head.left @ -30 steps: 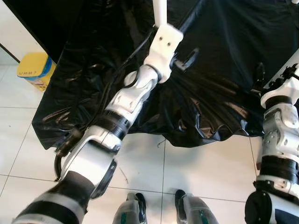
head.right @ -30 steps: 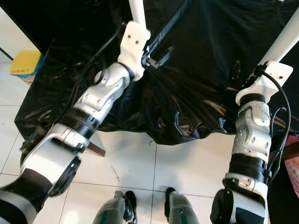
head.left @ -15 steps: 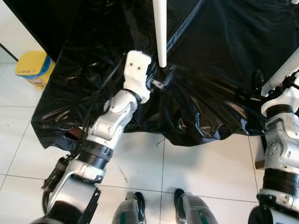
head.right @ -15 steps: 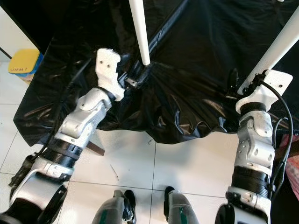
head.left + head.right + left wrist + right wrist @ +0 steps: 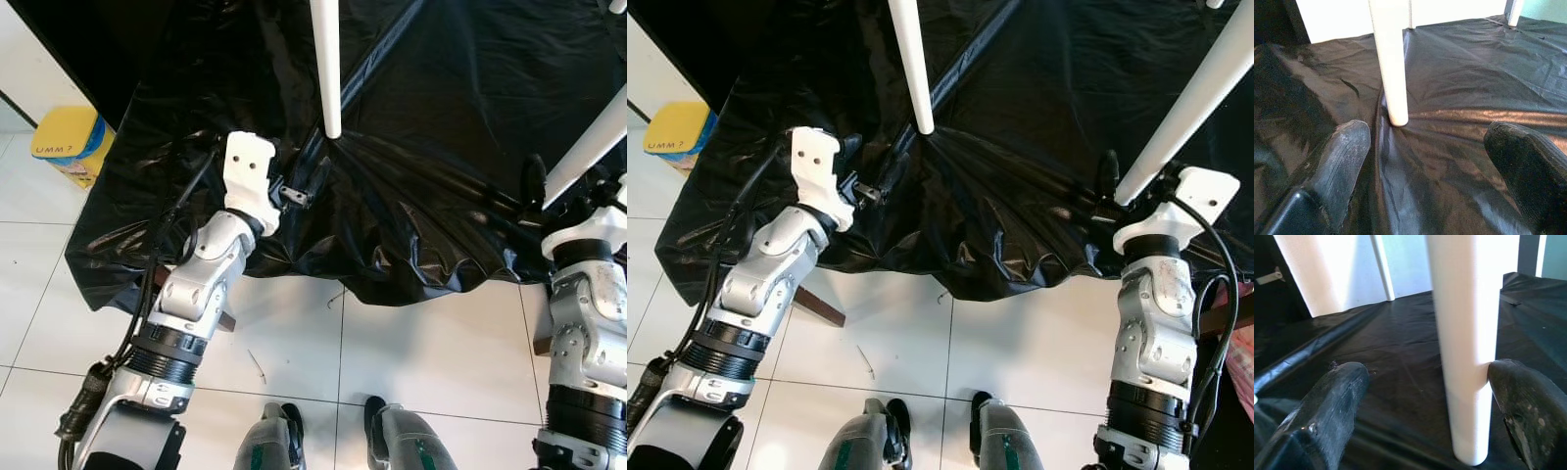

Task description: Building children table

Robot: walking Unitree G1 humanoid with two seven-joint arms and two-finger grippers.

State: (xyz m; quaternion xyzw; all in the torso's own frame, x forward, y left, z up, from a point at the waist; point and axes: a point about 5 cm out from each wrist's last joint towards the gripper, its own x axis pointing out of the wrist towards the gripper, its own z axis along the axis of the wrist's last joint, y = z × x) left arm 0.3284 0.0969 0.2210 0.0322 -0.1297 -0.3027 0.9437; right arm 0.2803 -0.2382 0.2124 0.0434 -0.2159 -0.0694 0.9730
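A yellow container (image 5: pixel 69 142) is sitting on the tiled floor (image 5: pixel 431 343) at the far left, just beside the edge of a black plastic sheet (image 5: pixel 441 176) that is draping down toward the floor. The left end effector (image 5: pixel 1425 161) is hovering over that sheet near its front edge with its fingers (image 5: pixel 1344 152) spread wide and gripping nothing. Just beyond it, a white table leg (image 5: pixel 325 64) is standing upright with its tip resting on the sheet. Further right, a second white table leg (image 5: pixel 1185 108) is slanting up from the sheet near its right front edge. The right end effector (image 5: pixel 1425 401) is open around this leg, one finger (image 5: pixel 1520 401) touching its side and the other standing apart from it. The robot's feet (image 5: pixel 333 441) are showing on the floor below.
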